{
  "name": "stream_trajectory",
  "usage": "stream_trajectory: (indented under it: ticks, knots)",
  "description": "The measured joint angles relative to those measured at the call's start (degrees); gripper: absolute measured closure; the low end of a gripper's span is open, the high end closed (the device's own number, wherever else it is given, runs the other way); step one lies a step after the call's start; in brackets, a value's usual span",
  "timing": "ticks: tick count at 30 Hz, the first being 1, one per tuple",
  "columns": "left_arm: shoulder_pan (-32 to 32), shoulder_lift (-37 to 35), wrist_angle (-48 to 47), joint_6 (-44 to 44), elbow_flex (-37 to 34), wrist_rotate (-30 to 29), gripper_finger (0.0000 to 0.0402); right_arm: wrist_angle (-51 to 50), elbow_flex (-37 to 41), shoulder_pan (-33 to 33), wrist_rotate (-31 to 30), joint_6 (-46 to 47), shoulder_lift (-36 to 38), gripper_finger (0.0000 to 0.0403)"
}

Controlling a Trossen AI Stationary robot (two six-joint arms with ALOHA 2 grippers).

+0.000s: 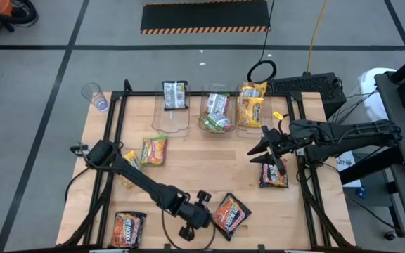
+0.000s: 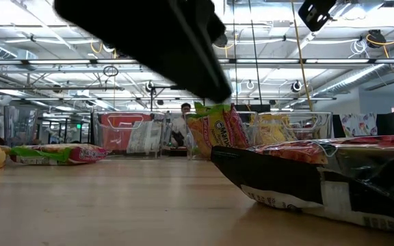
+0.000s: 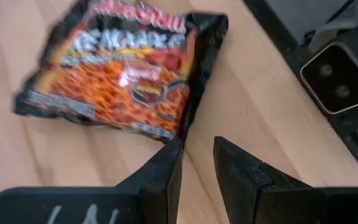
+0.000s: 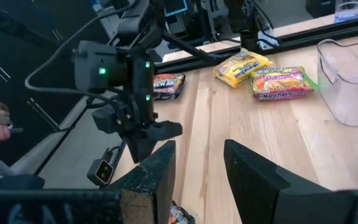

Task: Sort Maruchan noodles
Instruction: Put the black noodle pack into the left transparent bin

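Ramen packets lie flat on the wooden table. A dark packet (image 1: pixel 230 214) lies by my left gripper (image 1: pixel 204 204). In the left wrist view the dark packet (image 3: pixel 123 81) lies just beyond my left gripper (image 3: pixel 197 162), which is open by a narrow gap with nothing between the fingers. My right gripper (image 1: pixel 264 151) hovers open (image 4: pixel 197 155) beside another dark packet (image 1: pixel 274 174). A third dark packet (image 1: pixel 127 228), a green-edged one (image 1: pixel 155 150) and a yellow one (image 1: pixel 129 169) lie on the left side. My left gripper hangs above the table, just short of the dark packet's near corner (image 3: pixel 178 127). It does not touch the packet. The packet lies flat on the table.
Three clear bins stand along the far edge: one (image 1: pixel 174 105) with a dark-and-white packet, one (image 1: pixel 216 112) with green packets, one (image 1: pixel 250 105) with yellow packets. A clear cup (image 1: pixel 93 95) stands at the far left corner. A black frame (image 1: pixel 118 126) borders the table.
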State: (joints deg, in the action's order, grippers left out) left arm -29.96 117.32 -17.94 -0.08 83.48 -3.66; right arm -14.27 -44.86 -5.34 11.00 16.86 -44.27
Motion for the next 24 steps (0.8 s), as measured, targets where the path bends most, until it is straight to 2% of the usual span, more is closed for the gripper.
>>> stream_trajectory:
  ticks: [8, 24]
  knots:
    - [-0.8, 1.9, 2.1, -1.0, 0.0, -1.3, 0.0302, 0.8, 0.0, 0.0, -0.1, 0.0, 0.0, 0.0273]
    - [1.3, 4.4, 5.1, 0.4, 0.0, -2.1, 0.0302, 1.0, 0.0, 0.0, -0.2, 0.4, 0.0, 0.0273]
